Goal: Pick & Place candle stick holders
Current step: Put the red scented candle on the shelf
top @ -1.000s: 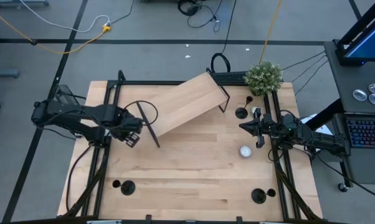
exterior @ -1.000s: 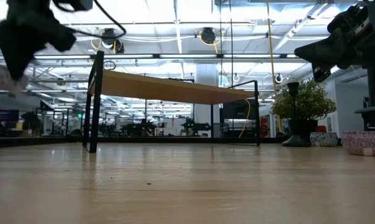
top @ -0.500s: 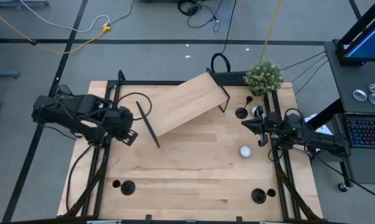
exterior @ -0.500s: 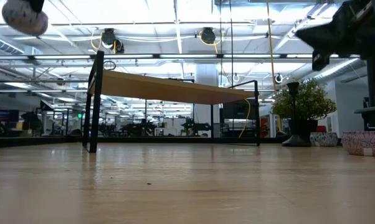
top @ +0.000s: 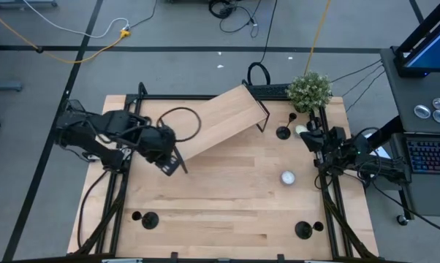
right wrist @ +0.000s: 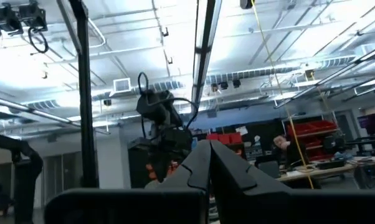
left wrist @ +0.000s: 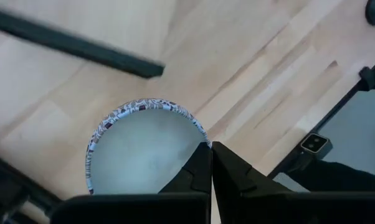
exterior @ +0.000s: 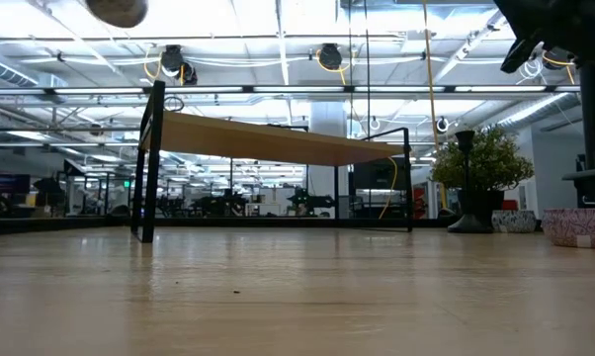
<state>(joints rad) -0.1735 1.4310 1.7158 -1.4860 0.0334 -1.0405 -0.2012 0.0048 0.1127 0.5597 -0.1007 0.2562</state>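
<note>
Starting from the high view, you have no candle stick holder in either gripper: the far-right holder (top: 283, 133) stands by the plant (top: 310, 89), the near-left holder (top: 149, 218) and the near-right holder (top: 302, 230) sit close to the near edge, and a tealight (top: 287, 177) lies between them on the right. Your left gripper (top: 170, 162) hangs at the near leg of the wooden shelf (top: 220, 120), so a careless sweep could clip that leg. Your right gripper (top: 310, 134) is well above and to the right of the far-right holder; with a thin stem on a small disc, I'd expect a sideways nudge to topple it. In the low view that holder (exterior: 466, 178) stands upright in front of the plant, and a rounded object (exterior: 115, 10) hangs high at the left, most likely the bowl seen by the left wrist. In the left wrist view the left gripper (left wrist: 210, 171) has its fingers pressed together, seemingly pinched on the rim of a patterned bowl (left wrist: 141, 149); an edge grip like that could let the bowl tilt or drop. In the right wrist view the right gripper (right wrist: 209, 158) points out into the room with its fingers together and nothing between them, so you must spread them before descending or they will strike the holder's cup.
</note>
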